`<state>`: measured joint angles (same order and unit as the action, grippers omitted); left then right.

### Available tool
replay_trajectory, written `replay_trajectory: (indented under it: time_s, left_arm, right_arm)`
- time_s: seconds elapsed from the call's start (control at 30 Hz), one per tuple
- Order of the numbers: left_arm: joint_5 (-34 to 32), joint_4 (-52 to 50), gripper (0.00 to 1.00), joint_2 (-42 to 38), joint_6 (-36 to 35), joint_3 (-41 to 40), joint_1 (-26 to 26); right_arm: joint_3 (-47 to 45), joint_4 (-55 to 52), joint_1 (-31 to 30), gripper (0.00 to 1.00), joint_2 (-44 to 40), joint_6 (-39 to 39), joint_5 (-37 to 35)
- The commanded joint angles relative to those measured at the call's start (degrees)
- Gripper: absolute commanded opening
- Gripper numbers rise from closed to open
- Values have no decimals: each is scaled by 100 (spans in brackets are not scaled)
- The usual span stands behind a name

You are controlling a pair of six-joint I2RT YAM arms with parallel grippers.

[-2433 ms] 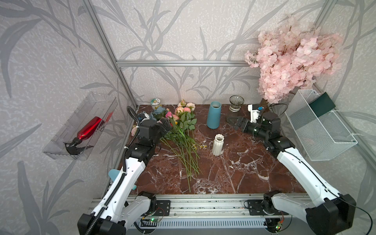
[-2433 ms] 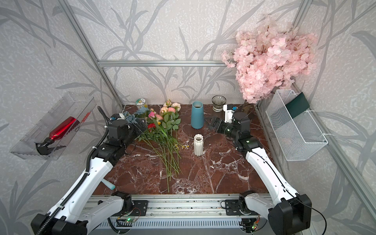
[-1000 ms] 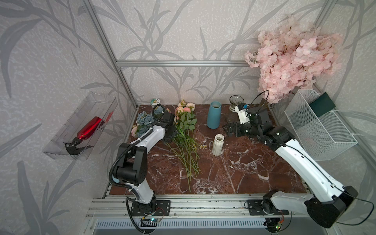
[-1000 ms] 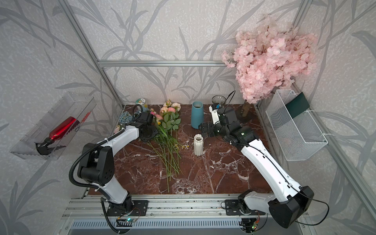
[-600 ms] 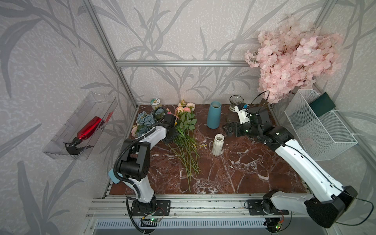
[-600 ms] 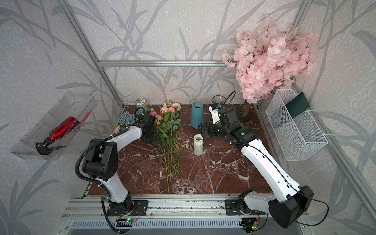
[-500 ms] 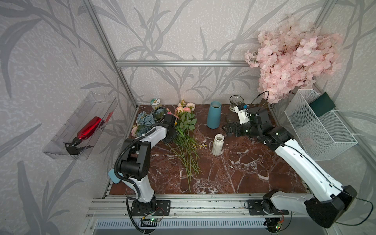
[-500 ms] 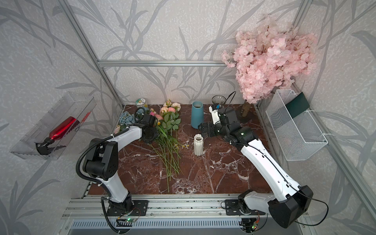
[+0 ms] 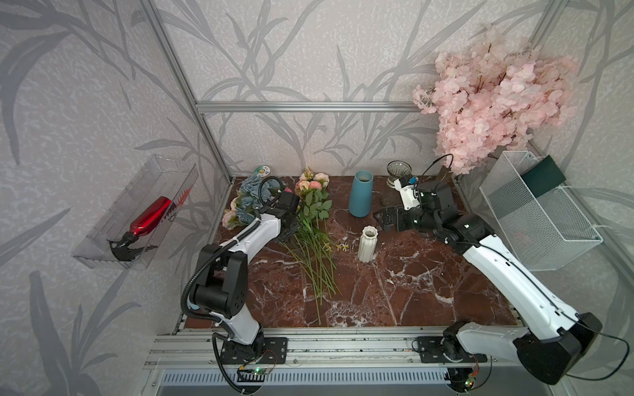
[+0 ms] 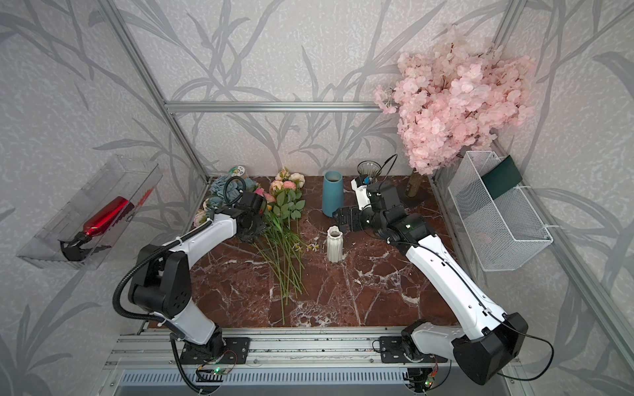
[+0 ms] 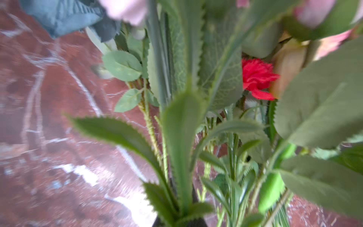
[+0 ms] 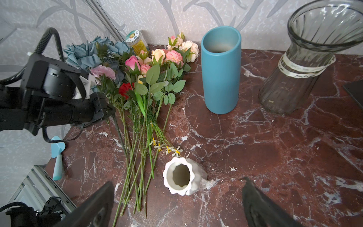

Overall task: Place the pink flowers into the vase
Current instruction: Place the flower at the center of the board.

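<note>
1. Left claw [image 12: 107,111], pressed together, sits among the stems [image 12: 135,137]; what it pinches I cannot tell.
2. Pink flowers [image 12: 172,56] lie just beside it, heads beyond, stalks running back toward its base.
3. Right claw [image 9: 383,219], spread, hangs farther off, above the white vase [image 12: 196,184].

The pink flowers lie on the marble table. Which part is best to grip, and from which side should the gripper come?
Grip the bare green stems just below the leaves, from above, jaws across them. The pink flowers lie flat on the table, heads toward the back wall; there the stems run bare and nearly parallel, while the ruffled heads would likely crush.
</note>
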<state>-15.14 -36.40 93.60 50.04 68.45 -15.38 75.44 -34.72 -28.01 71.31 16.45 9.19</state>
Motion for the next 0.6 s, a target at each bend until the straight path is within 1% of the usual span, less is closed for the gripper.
replay_trajectory:
  time_s: [0.0,0.2,0.3,0.43,0.47,0.57]
  left_arm:
    - [-736,-779,0,-526,-97,188,-70]
    - [-1156,-1363,0,-1302,-144,35,-88]
    - [-1151,-1377,0,-1661,-136,-182,-88]
    - [-1238,-1675,0,-1965,-100,-308,-80]
    - [-1232,-1702,0,-2043,-106,-348,-71]
    - [-992,-1608,0,-2282,-162,-573,-53]
  right_arm:
    - [-8,68,17,100,-6,29,142]
    - [271,-246,-236,98,367,-108,-57]
    - [395,-281,-410,98,457,-151,-155]
    - [751,-445,-761,98,668,-292,-432]
    - [850,-505,-850,97,749,-329,-484]
    - [1225,-661,-1157,89,1095,-449,-474]
